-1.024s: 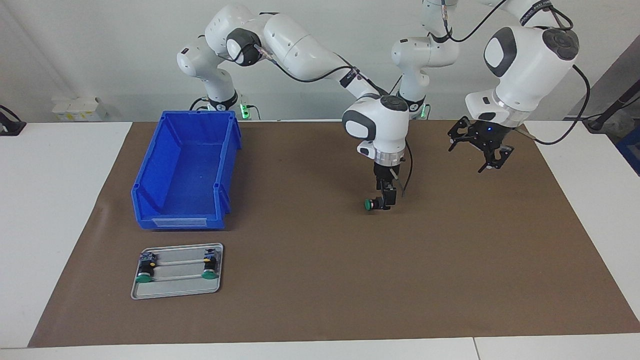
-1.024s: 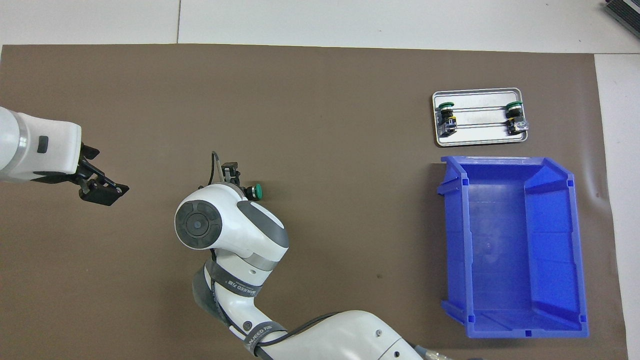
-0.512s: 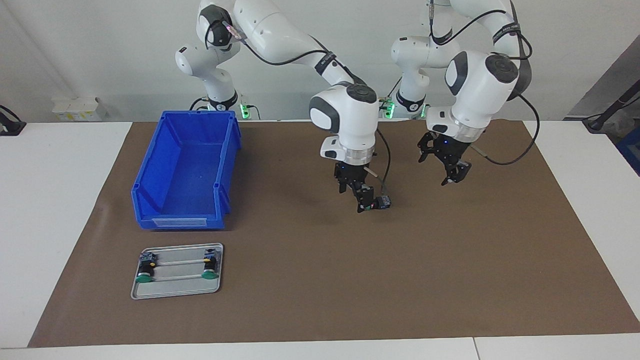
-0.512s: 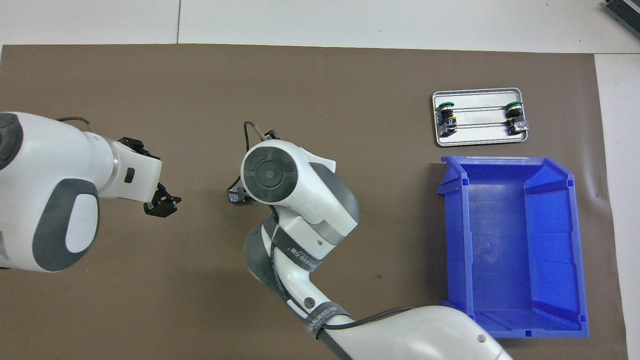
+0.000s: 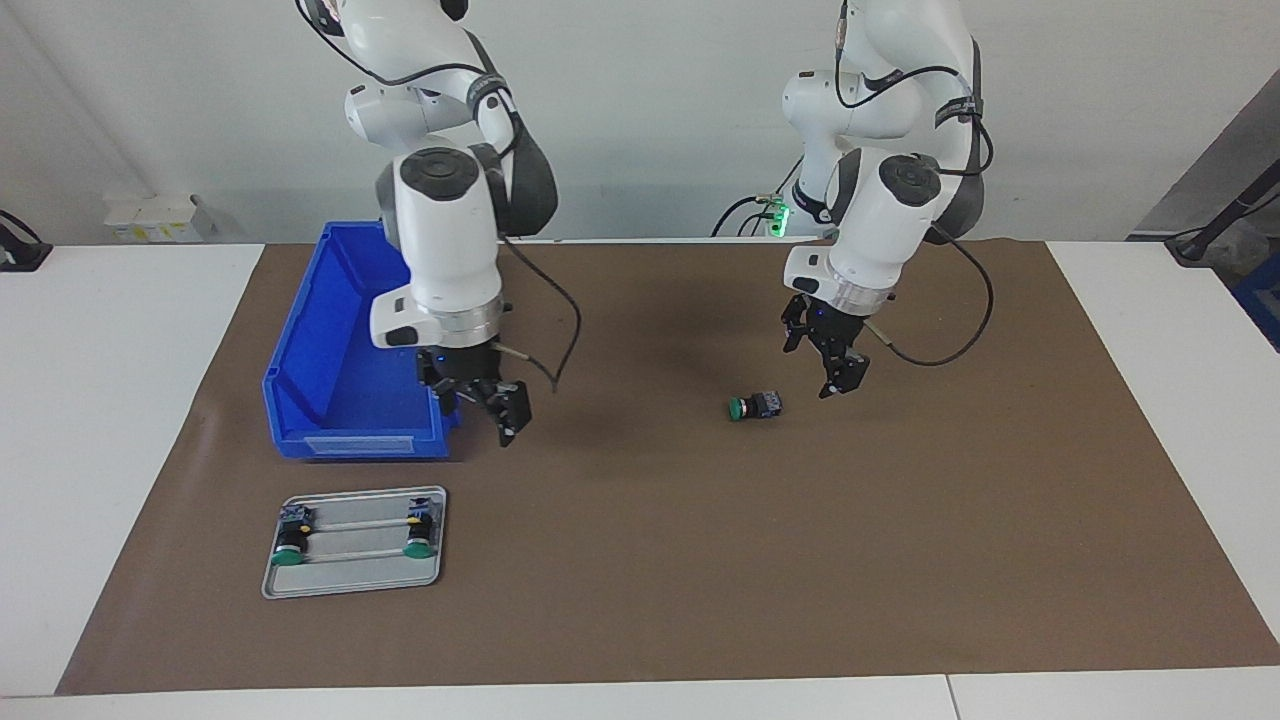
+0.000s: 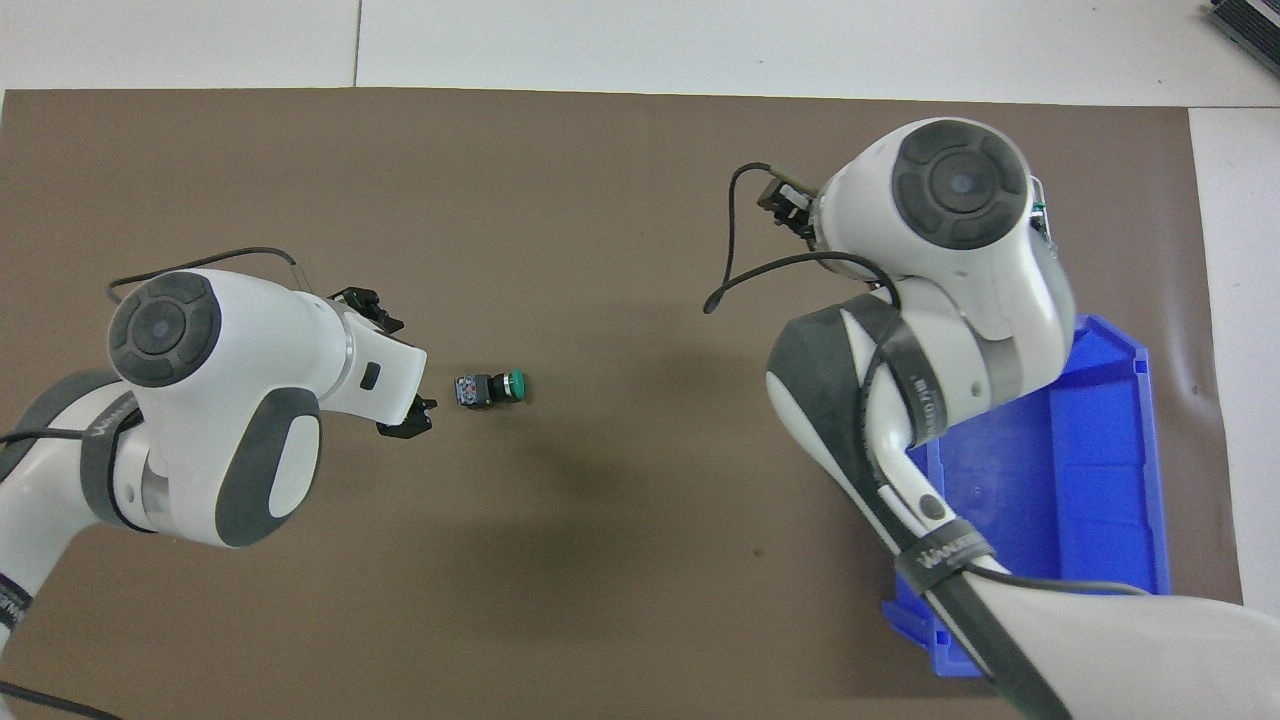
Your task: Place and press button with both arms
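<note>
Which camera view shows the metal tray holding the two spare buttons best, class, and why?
The facing view: the metal tray lies fully visible on the brown mat beside the blue bin, both spare buttons showing. In the overhead view the right arm covers the tray completely.

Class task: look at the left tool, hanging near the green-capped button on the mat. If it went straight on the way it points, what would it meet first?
Probably the bare mat beside the button; the left tool points downward, empty. Depth is unclear.
</note>
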Controlling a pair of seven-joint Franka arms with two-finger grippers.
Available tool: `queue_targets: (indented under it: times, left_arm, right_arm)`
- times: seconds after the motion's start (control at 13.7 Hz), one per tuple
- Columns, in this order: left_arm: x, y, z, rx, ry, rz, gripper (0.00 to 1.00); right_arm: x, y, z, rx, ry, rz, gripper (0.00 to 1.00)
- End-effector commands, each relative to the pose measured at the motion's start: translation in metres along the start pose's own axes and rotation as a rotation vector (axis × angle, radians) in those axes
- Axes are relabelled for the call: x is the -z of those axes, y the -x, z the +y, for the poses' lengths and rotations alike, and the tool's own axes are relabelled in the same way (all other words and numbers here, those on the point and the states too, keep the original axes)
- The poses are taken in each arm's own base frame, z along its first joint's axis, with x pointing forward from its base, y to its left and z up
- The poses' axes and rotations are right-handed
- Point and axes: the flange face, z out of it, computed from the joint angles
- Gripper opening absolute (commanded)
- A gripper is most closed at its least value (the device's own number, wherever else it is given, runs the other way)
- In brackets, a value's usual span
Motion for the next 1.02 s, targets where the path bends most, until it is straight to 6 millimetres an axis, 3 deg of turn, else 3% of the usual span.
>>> queue_targets:
  times: [0.0,0.22,0.44,0.66,0.8,0.95]
  left_arm:
    - [-0.034,-0.013,0.009,-0.03,0.0,0.01,1.0]
    - [-0.063,-0.023,0.013,-0.02,0.0,0.009,1.0]
    - [-0.084,-0.033,0.02,-0.014,-0.001,0.01,1.0]
    - [-0.097,-0.044,0.027,-0.002,-0.011,0.02,1.0]
    - [-0.099,-0.046,0.031,-0.006,-0.005,0.015,1.0]
    - [-0.101,-0.044,0.033,-0.008,0.002,0.009,1.0]
  right_arm:
    - [0.032,-0.024,0.066,0.137,-0.024,-0.041,1.0]
    - [0.068,-0.037,0.123,0.244,-0.004,-0.076,1.0]
    - [0.12,-0.022,0.143,0.224,-0.026,-0.106,1.0]
    - [0.157,-0.016,0.167,0.204,-0.023,-0.136,1.0]
    - [0.167,-0.011,0.175,0.25,-0.002,-0.189,1.0]
    - [0.16,0.002,0.181,0.272,0.001,-0.226,1.0]
